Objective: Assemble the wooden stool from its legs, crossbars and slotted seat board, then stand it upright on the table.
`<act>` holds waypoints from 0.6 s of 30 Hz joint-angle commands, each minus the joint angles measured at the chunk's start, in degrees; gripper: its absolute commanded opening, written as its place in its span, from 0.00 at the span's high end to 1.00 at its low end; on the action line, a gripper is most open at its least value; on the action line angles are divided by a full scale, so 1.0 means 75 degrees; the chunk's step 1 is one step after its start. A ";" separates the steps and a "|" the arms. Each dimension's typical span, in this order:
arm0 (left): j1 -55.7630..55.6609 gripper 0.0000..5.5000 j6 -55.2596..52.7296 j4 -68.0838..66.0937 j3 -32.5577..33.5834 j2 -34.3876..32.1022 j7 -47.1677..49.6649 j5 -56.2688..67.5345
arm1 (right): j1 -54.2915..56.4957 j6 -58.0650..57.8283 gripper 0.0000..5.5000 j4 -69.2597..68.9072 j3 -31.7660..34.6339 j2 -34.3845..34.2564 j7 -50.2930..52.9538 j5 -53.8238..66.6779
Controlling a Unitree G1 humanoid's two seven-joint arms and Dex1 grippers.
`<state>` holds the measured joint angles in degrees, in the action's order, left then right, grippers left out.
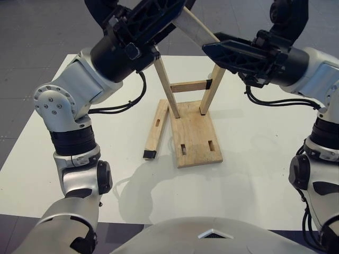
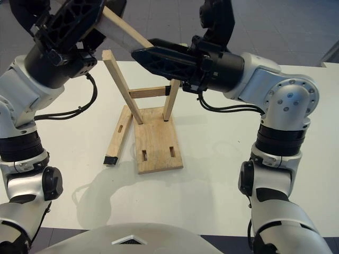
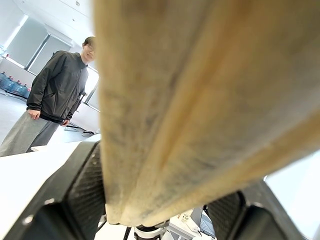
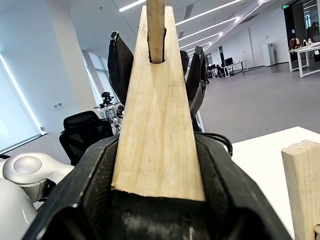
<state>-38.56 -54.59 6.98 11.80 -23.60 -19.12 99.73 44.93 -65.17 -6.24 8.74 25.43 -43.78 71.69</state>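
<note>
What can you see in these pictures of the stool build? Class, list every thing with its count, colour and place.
Table: 1, white, under everything.
Seat board: 1, pale wood, flat on the middle of the table, two open slots at its near end.
Standing legs: 2, pale wood, set in the board's far end, leaning a little.
Crossbar: 1, browner wood, joining the two standing legs.
Loose leg: 1, pale wood with a black cap, lying on the table beside the board's left edge.
Held leg: 1, pale wood, in the air above the standing legs.
Left end effector: 1, black, shut on the held leg.
Right end effector: 1, black, opening on its other end.
</note>
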 commanded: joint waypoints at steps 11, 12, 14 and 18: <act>0.0299 0.62 0.0363 0.0298 0.0127 -0.0269 -0.0884 -0.1239 | 0.0269 -0.0043 0.16 0.0409 0.0107 0.0652 -0.0319 -0.0306; 0.0344 0.63 0.0456 0.0422 0.0151 -0.0329 -0.1104 -0.1505 | 0.0260 -0.0028 0.12 0.0405 0.0143 0.0724 -0.0383 -0.0336; 0.0350 0.63 0.0581 0.0558 0.0187 -0.0460 -0.1413 -0.1938 | 0.0260 0.0022 0.04 0.0440 0.0211 0.0852 -0.0453 -0.0395; 0.0286 0.63 0.0676 0.0632 0.0166 -0.0765 -0.1826 -0.2704 | 0.0268 0.0121 0.00 0.0553 0.0285 0.0979 -0.0493 -0.0569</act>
<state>-35.74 -49.91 10.87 13.21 -27.58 -31.17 82.19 46.23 -64.91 -2.42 10.50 32.07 -47.28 68.34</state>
